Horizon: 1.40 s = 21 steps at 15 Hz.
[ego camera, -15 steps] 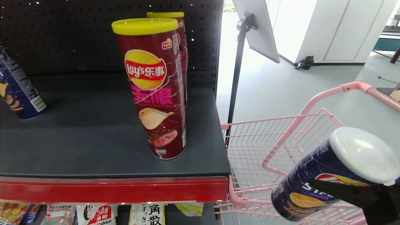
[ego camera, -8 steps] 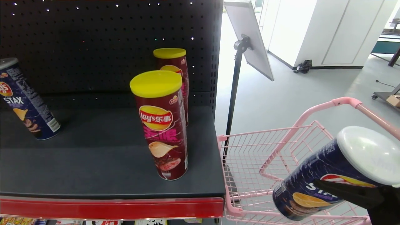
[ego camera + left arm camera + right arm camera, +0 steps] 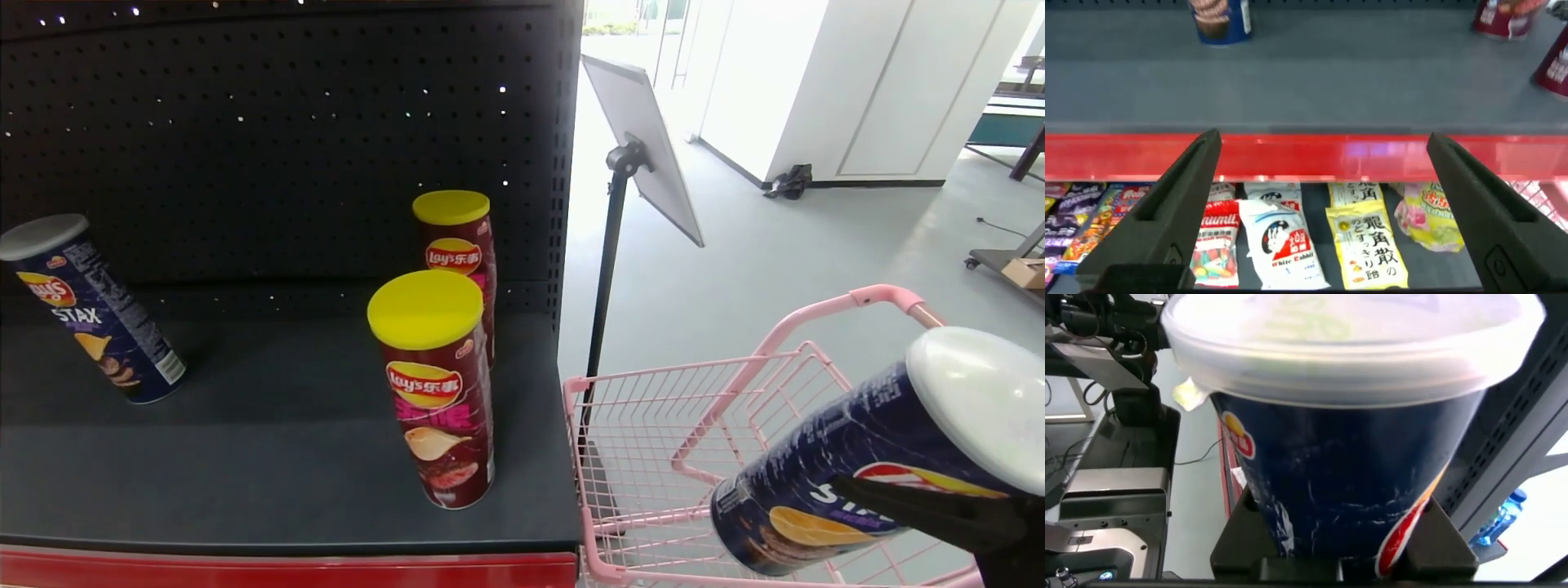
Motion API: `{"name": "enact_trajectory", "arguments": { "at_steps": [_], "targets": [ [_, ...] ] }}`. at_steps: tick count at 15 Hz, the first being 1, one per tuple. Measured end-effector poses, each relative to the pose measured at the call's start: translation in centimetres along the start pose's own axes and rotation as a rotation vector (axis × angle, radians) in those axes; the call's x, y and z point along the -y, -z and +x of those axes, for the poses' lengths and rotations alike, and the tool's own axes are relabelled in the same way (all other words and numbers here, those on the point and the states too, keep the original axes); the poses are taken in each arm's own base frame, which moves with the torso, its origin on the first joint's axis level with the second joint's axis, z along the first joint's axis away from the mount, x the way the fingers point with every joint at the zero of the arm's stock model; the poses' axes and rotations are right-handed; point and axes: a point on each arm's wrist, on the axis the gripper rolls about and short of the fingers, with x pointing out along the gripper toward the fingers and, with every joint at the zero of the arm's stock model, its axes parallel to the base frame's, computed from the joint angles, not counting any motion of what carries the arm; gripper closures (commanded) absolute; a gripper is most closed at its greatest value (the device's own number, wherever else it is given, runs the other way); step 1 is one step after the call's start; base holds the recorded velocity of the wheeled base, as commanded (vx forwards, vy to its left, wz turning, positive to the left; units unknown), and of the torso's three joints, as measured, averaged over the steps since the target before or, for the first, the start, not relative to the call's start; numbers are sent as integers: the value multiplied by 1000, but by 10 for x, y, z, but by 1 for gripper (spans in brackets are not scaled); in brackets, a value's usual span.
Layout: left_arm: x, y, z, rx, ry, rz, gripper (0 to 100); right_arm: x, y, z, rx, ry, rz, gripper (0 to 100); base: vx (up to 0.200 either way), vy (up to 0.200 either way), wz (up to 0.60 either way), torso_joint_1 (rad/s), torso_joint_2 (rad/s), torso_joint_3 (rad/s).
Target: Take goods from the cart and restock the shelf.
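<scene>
Can of crisps [image 3: 824, 482], dark blue with a white lid, is pinched, tilted, by the right hand [image 3: 931, 510] above the pink cart [image 3: 816, 310], beside the shelf [image 3: 245, 457]. The left hand [image 3: 1323, 137] is spread wide, facing the shelf's red front edge [image 3: 1127, 155].

Navy can [image 3: 816, 482] (white lid) tilted at pink cart [image 3: 669, 367]; shelf [image 3: 245, 457] beside.

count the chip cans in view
4. On the shelf: front red can and rear red can at right, blue can at left. A second blue can is tilted in the right end effector over the cart, whose floor is partly hidden.
</scene>
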Motion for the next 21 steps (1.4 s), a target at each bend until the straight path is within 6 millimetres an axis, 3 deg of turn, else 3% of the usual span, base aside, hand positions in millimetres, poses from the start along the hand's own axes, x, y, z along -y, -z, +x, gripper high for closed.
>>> {"name": "enact_trajectory", "arguments": {
  "at_steps": [6,21],
  "targets": [
    [0,0,0,0,0,1,0,-6,3,-3,-6,-3,10,100,0,0,0,161,-347,-190],
    [0,0,0,0,0,1,0,-12,5,-9,-19,49,56,100,0,0,0,4,-6,-3]
  ]
}}
